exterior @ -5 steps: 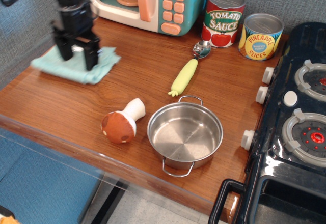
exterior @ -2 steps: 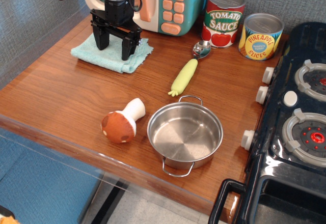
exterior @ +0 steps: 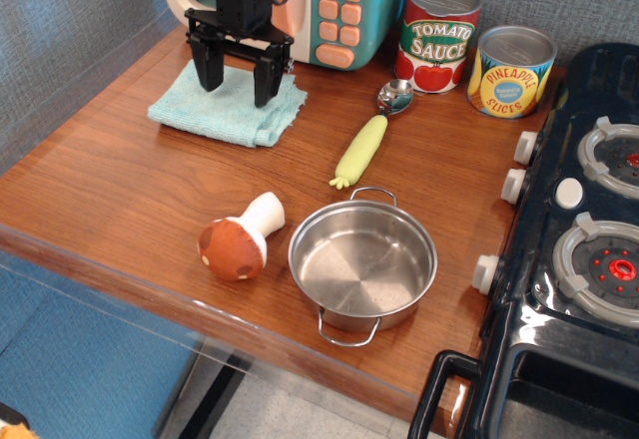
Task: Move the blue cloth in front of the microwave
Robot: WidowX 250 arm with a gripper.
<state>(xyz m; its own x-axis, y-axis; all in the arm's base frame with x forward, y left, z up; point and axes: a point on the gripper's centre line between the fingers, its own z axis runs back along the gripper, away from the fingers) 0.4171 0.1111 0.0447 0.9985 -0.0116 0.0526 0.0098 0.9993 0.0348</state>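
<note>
The blue cloth (exterior: pixel 225 112) lies flat on the wooden table just in front of the microwave (exterior: pixel 344 5), whose cream body and teal panel with peach buttons stand at the back. My black gripper (exterior: pixel 238 84) stands upright over the cloth's far part. Its two fingers are spread apart, with tips at or just above the cloth. The arm hides part of the microwave's door.
A yellow-handled spoon (exterior: pixel 364 145) lies right of the cloth. A toy mushroom (exterior: pixel 240 239) and a steel pot (exterior: pixel 362 264) sit near the front edge. Tomato sauce (exterior: pixel 437 35) and pineapple (exterior: pixel 510 70) cans stand at the back. A dark toy stove (exterior: pixel 579 249) fills the right side.
The gripper and the cloth have moved right and back, from the table's left edge to in front of the microwave. The fingers now stand wider apart.
</note>
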